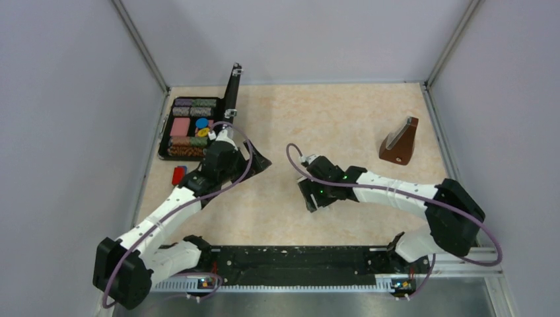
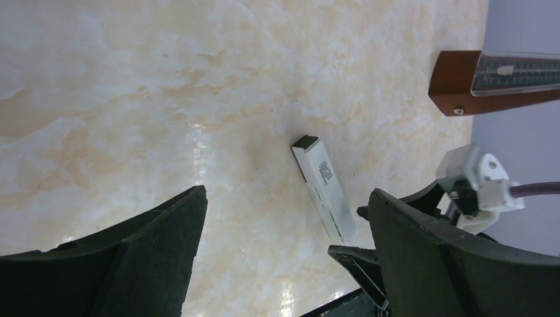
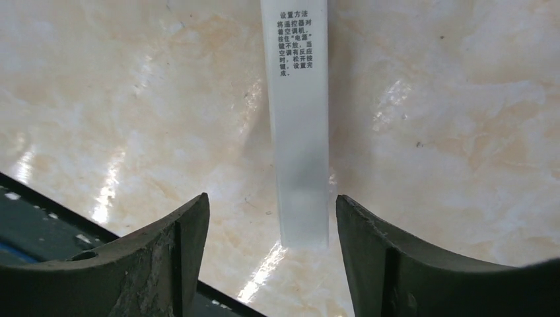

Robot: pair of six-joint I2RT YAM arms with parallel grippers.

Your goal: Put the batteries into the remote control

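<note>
- Top external view: the left gripper (image 2: 287, 195) hovers toward the table's left edge, fingers spread and empty, probably free to fetch batteries, which I cannot make out.
- The remote control (image 3: 297, 132) lies flat mid-table. The right gripper (image 3: 271, 198) straddles its end, fingers apart, not clamping it.

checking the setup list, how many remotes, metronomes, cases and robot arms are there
remote control: 1
metronome: 1
open case: 1
robot arms: 2 (left arm, right arm)
total: 5
</note>
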